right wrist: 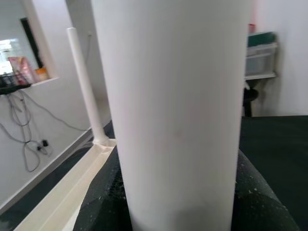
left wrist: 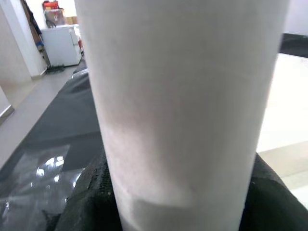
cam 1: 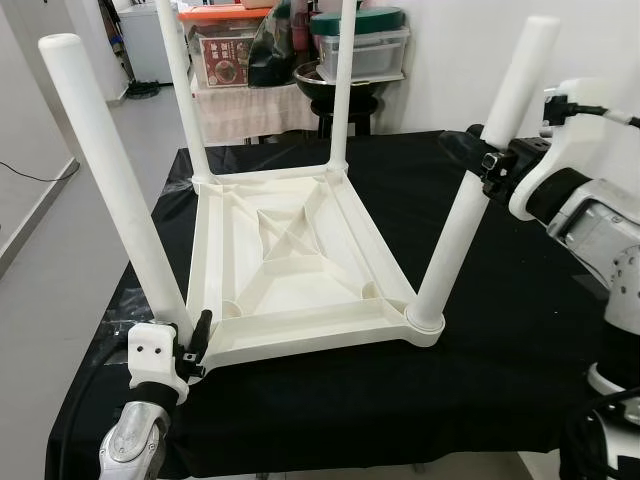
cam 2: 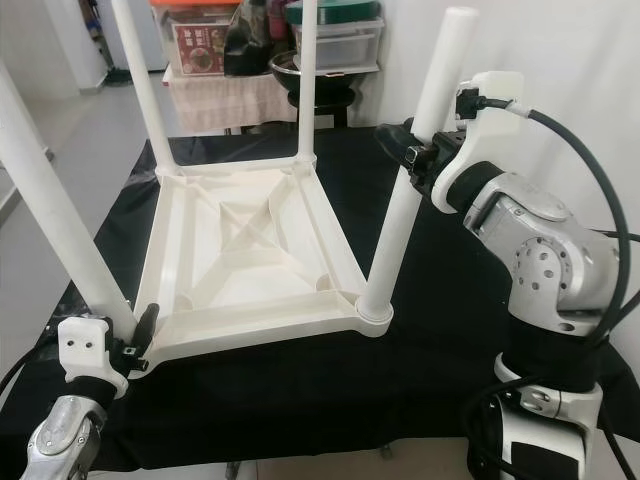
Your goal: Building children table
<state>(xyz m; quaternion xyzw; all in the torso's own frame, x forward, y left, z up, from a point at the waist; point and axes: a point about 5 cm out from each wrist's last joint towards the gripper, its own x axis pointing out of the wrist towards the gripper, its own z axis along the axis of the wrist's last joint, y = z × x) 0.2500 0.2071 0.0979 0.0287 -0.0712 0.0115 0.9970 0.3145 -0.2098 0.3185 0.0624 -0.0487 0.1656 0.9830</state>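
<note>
Your children's table lies upside down on the black-covered counter (cam 1: pixel 500 330), its white top (cam 1: pixel 300 260) flat on the cloth and four white legs pointing up. The top's near edge sits just in from the counter's front edge, and bare black cloth runs wide on your right side, between the top and the right arm. On your left the counter edge falls away to the floor (cam 1: pixel 60 250) right beside the left claw, so there is little room there.

Your left claw (cam 1: pixel 195 345) is clenched around the near-left leg (cam 1: pixel 110 170) low down, just above where that leg meets the top's corner; the left wrist view shows the leg pressed between the black fingers (left wrist: pixel 86 192). Your right claw (cam 2: pixel 415 155) grips the near-right leg (cam 2: pixel 405 200) about midway up, well above its round socket at the top's corner. That leg tilts outward toward the right arm. In the right wrist view its white shaft sits between the fingers (right wrist: pixel 264 197), with a far leg (right wrist: pixel 84 86) standing beyond.

The two far legs (cam 1: pixel 185 90) stand upright past both claws. Behind the counter, storage boxes (cam 1: pixel 360 45) sit on a shelf; the label on one cannot be read.
</note>
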